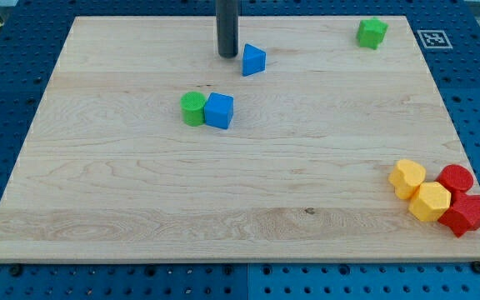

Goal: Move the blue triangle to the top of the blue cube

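Note:
The blue triangle (253,60) lies near the view's top, a little right of centre. The blue cube (219,111) sits below and to the left of it, touching a green cylinder (192,109) on its left side. My tip (227,55) rests on the board just left of the blue triangle, with a small gap between them, and above the blue cube.
A green block (372,32) lies at the view's top right. At the bottom right stands a cluster: a yellow block (407,177), a yellow hexagon (430,202), a red cylinder (456,180) and a red star-like block (465,214). The wooden board (140,208) is ringed by blue pegboard.

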Tool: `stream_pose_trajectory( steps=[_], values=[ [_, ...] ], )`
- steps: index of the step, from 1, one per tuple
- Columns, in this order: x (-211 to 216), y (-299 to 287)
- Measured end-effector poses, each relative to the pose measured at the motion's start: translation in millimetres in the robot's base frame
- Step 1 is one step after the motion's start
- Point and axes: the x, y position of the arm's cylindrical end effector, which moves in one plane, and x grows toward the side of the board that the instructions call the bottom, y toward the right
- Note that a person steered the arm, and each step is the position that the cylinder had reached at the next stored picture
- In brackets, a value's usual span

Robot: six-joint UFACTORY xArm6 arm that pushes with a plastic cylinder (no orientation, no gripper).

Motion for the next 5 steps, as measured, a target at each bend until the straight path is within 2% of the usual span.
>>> stream_pose_trajectory(
  steps=[1, 2, 3, 4, 5],
  values=[
    [-3.8, 0.0],
    [-37.3, 11.6],
    [-44.5, 51.8],
    [-14.6, 63.1],
    [38.6, 34.7]
  ],
)
